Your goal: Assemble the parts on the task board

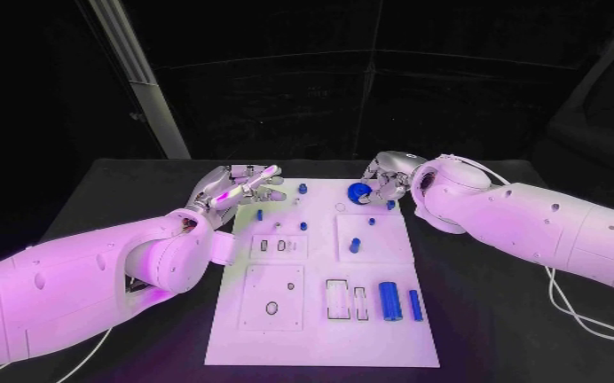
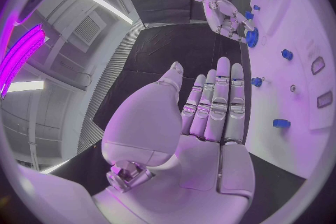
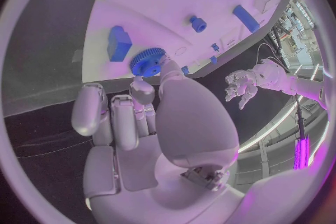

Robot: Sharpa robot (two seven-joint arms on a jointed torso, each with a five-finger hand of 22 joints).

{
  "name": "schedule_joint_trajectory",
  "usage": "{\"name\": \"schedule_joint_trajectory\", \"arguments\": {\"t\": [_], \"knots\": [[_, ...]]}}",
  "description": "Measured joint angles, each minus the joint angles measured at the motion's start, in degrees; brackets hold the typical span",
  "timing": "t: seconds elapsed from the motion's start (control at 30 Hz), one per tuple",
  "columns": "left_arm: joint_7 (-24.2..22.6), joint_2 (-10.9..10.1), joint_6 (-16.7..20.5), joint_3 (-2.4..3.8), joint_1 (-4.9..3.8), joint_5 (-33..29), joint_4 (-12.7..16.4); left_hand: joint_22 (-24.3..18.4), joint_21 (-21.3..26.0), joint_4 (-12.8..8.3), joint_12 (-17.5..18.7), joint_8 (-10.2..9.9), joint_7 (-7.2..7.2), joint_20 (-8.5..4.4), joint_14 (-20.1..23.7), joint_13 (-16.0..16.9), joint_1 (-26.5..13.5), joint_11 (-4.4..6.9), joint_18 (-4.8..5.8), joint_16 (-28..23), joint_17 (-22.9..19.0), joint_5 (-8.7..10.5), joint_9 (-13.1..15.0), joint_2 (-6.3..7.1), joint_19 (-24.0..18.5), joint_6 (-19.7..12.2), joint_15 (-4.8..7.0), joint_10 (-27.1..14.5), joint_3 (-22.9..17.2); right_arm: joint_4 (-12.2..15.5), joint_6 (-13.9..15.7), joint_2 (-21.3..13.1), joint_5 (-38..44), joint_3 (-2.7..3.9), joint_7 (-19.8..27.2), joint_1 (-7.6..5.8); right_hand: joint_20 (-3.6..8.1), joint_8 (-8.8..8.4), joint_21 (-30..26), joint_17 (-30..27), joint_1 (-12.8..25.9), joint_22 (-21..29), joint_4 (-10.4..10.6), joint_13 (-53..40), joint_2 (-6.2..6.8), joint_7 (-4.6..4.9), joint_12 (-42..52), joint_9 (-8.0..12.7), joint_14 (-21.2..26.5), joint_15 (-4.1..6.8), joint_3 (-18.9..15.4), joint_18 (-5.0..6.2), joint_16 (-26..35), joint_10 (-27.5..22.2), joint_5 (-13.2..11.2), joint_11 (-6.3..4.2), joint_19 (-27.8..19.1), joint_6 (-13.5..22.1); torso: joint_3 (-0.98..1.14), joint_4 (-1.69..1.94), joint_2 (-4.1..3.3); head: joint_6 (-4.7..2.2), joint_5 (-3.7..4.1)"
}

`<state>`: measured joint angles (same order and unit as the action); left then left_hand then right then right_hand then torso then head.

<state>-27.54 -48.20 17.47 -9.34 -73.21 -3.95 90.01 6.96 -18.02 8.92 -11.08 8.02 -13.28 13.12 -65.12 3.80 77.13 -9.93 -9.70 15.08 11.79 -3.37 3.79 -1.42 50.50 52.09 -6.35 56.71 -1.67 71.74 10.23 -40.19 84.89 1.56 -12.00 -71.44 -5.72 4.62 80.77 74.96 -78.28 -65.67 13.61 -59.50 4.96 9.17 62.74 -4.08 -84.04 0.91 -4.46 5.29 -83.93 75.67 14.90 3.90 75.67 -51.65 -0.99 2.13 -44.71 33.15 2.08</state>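
The white task board [image 1: 320, 330] lies in the middle of the black table. My right hand [image 1: 385, 177] is over the board's far right corner and pinches a blue gear [image 1: 359, 191] between thumb and fingertip; the right wrist view shows the gear [image 3: 147, 61] at the fingertips [image 3: 142, 89], close above the board [image 3: 140, 5] beside a blue block [image 3: 119, 43]. My left hand [image 1: 243, 186] hovers at the board's far left corner, fingers straight and apart, holding nothing [image 2: 210, 112]. Two blue cylinders [image 1: 390, 301] lie at the near right. Small blue pegs [image 1: 355, 245] stand mid-board.
Rectangular recesses [image 1: 336, 300] and a round hole [image 1: 271, 308] mark the board's near half. A slanted metal pole [image 1: 128, 55] rises behind the table's far left. A white cable [image 1: 563, 303] trails under my right arm.
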Motion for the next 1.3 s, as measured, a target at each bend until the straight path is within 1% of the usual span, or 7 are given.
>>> {"name": "schedule_joint_trajectory", "arguments": {"t": [0.2,0.4,0.53,0.6,0.7,1.0,1.3], "knots": [[0.0,0.1,-0.1,-0.04,0.00,0.0,-0.2,-0.1,0.0,0.0,0.0,0.0,0.00,0.00,0.0,0.0,0.0,0.00,0.00,0.0,0.1,0.00,0.0,0.00,0.0,0.0,0.00,0.0,0.0,-0.6,-0.1,0.5,0.2,0.05,0.0,-0.07,0.00,0.33,0.7,0.0,-0.7,-1.3,0.1,-4.8,-0.68,-0.33,4.3,0.0,0.0,0.00,-0.1,0.01,-0.6,1.9,0.3,-0.13,0.7,-0.3,0.02,-0.04,-0.01,0.15,0.05],[0.1,0.2,-0.2,-0.07,0.00,0.0,-0.3,0.0,0.0,0.0,0.0,0.0,0.00,0.00,0.0,0.0,0.0,0.00,0.00,0.0,0.1,0.00,0.0,0.00,0.0,0.0,0.00,0.0,0.0,-0.7,0.0,0.7,0.4,0.08,0.1,-0.12,0.14,1.23,1.3,0.0,-1.5,-3.0,-0.1,-8.9,-1.53,-0.67,8.1,-0.2,0.0,0.00,-0.4,0.01,-1.3,3.6,0.3,-0.36,1.6,-2.3,0.01,-0.04,-0.04,0.29,0.02],[0.1,0.2,-0.2,-0.08,0.00,0.0,-0.4,-0.1,0.0,0.0,0.0,0.0,0.00,0.00,0.0,0.0,0.1,0.00,0.00,0.0,0.1,0.00,0.0,-0.06,0.0,0.0,0.00,0.0,0.0,-0.6,0.0,0.8,0.4,0.07,0.2,-0.12,0.21,1.66,1.8,0.0,-2.1,-4.0,-0.8,-11.6,-2.13,-0.92,10.3,-0.3,0.0,0.00,-0.4,-0.03,-1.5,4.6,0.3,-0.73,2.1,-3.4,-0.01,-0.01,-0.04,0.40,0.02],[0.1,0.2,-0.3,-0.08,0.00,0.0,-0.4,0.0,0.2,-0.2,0.0,0.0,0.00,0.00,0.0,0.0,0.2,0.00,0.00,0.0,0.1,0.00,0.0,-0.23,0.0,0.0,0.00,0.0,-0.2,-0.5,0.1,0.8,0.5,0.04,0.3,-0.11,0.43,1.94,2.0,0.0,-2.4,-4.3,-1.3,-12.4,-2.36,-0.96,11.1,-0.3,0.0,0.00,-0.3,-0.90,-1.6,5.1,-0.1,-0.69,2.3,-3.8,-0.03,0.00,-0.04,0.42,0.02],[0.1,0.2,-0.3,-0.09,0.00,0.0,-0.4,0.0,0.2,-0.2,0.0,0.0,0.00,0.00,0.0,0.0,0.2,0.00,0.00,0.0,0.1,0.00,0.0,-0.23,0.0,0.0,0.00,0.0,-0.2,-0.4,0.2,0.9,1.0,0.03,0.4,-0.07,0.33,1.99,2.3,0.0,-3.2,-4.9,-2.2,-13.9,-2.64,-1.11,12.4,-0.3,0.0,0.00,0.2,-0.90,-1.8,5.3,-1.2,-0.84,2.6,-4.5,-0.03,0.01,-0.04,0.43,0.02],[0.1,0.2,-0.3,-0.10,0.00,0.0,-0.5,-0.1,0.2,-0.2,0.0,0.0,0.00,0.00,0.0,0.0,0.2,0.00,0.00,0.0,0.1,0.00,0.0,-0.23,0.0,0.0,0.00,0.0,-0.2,0.7,0.2,1.0,4.5,-0.01,0.4,0.03,0.61,2.43,2.6,0.0,-4.5,-5.6,-3.6,-14.8,-3.26,-1.20,12.9,-0.3,0.0,0.00,1.3,-0.89,-1.8,5.7,-1.6,-0.84,2.9,-5.0,-0.03,0.01,-0.03,0.47,0.15],[0.2,0.2,-0.4,-0.11,0.00,0.0,-0.5,-0.1,0.2,-0.2,0.0,0.0,0.00,0.20,0.0,0.0,0.2,0.00,0.00,0.0,0.1,0.00,0.0,-0.23,0.2,0.0,0.00,0.0,-0.2,1.4,-0.1,1.4,8.4,0.06,0.2,-0.04,0.62,2.16,3.1,0.0,-5.4,-7.1,-4.9,-15.6,-3.79,-1.27,13.8,0.0,0.0,0.00,2.6,-0.88,-2.1,6.1,-3.0,-0.83,3.7,-6.1,-0.02,0.02,-0.03,0.50,0.24]]}}
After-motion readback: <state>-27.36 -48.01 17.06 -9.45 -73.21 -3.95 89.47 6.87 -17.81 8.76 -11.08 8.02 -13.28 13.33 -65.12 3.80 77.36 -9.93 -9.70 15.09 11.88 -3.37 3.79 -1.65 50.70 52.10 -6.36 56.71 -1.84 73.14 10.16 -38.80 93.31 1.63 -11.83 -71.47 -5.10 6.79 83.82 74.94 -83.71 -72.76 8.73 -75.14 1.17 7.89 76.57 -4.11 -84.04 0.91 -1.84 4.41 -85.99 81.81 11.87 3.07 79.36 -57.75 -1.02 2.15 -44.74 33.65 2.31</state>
